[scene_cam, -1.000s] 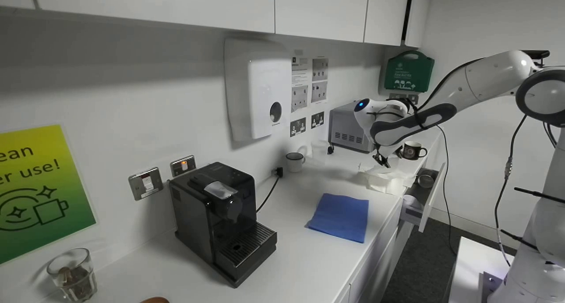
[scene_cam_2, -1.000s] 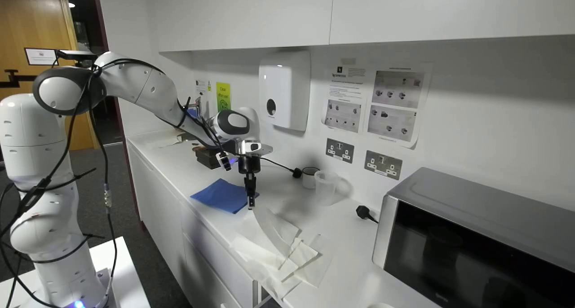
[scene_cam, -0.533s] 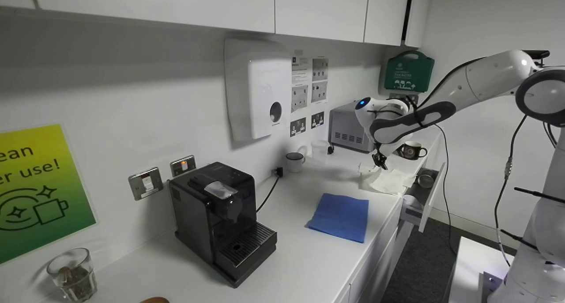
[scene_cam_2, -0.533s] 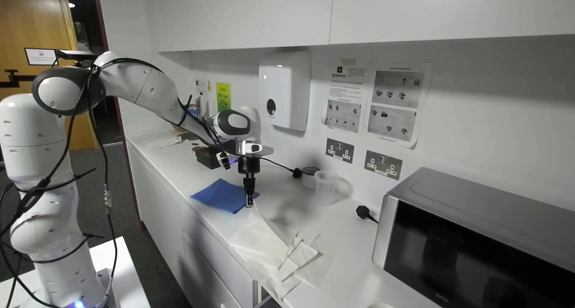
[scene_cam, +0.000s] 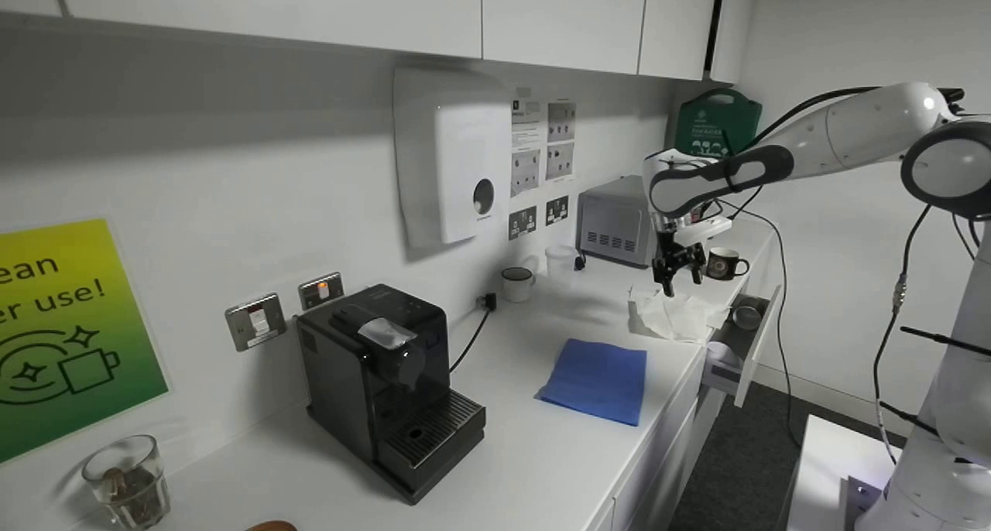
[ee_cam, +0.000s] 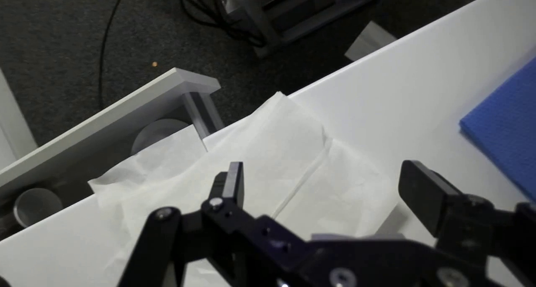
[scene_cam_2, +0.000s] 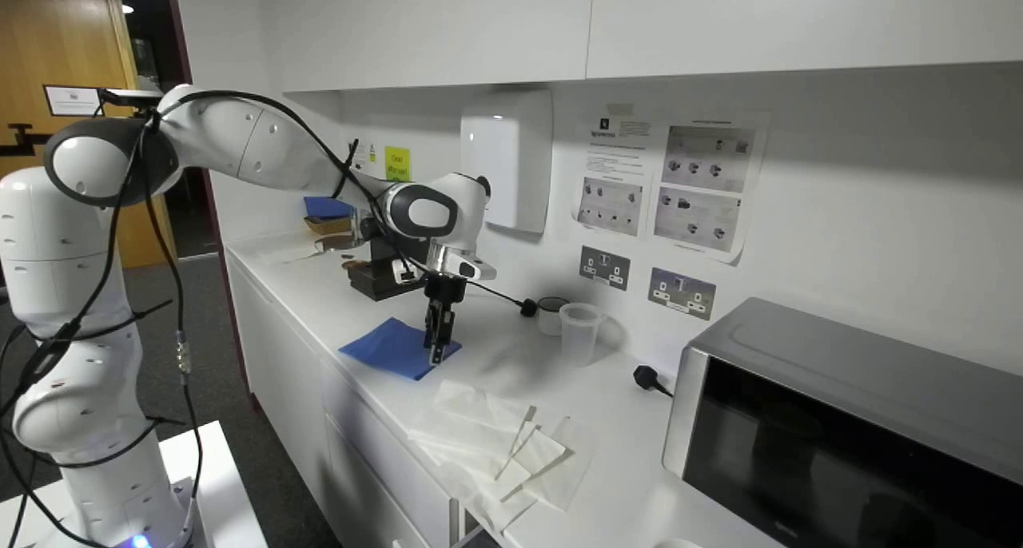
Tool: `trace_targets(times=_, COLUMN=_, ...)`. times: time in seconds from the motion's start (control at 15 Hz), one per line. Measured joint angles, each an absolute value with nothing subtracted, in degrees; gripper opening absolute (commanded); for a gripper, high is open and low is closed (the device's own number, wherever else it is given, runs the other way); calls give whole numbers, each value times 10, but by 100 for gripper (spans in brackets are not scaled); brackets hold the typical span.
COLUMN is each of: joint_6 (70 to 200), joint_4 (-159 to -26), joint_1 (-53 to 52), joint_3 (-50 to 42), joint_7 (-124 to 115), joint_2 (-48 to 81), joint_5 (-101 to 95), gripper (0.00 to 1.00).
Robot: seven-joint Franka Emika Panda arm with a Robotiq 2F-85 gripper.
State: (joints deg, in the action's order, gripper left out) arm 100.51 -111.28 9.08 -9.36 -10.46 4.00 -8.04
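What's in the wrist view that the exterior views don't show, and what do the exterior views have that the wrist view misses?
Only the wrist view shows the small orange speck on the dark carpet. Only the exterior views show the wall-mounted paper towel dispenser and the microwave. All of them share the open tool, the loose white paper towels, the blue cloth and the white worktop.

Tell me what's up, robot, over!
Gripper open, holding nothing. White papers spread loosely on the counter. Possible snag: one end overhangs the open drawer.
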Motion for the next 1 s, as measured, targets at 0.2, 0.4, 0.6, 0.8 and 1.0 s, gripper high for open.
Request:
trace_targets(times=0.2, joint_6=971, joint_4=-1097, joint_1=97, joint_3=-100, joint_7=-54, joint_2=40, joint_5=-30, gripper=100)
trace_targets(times=0.4, joint_6=959, joint_4=-1089, joint_1=95, joint_3=-95, joint_7=-24, joint_2=39, joint_5=-21, gripper=100)
trace_targets(times=0.6, joint_6=959, joint_4=-1088, joint_1=78, joint_3=-77, joint_7=-13, joint_2=32, joint_5=-36, gripper=100)
trace_targets(times=0.8, joint_6=959, joint_4=-1088, joint_1=45, joint_3=-46, joint_7=-18, joint_2=20, joint_5=-78, gripper=100)
trace_targets(times=1.0, joint_6=959, joint_4=-1088, joint_1=10, joint_3=-13, joint_7=-36, joint_2=6, joint_5=-111, gripper=100)
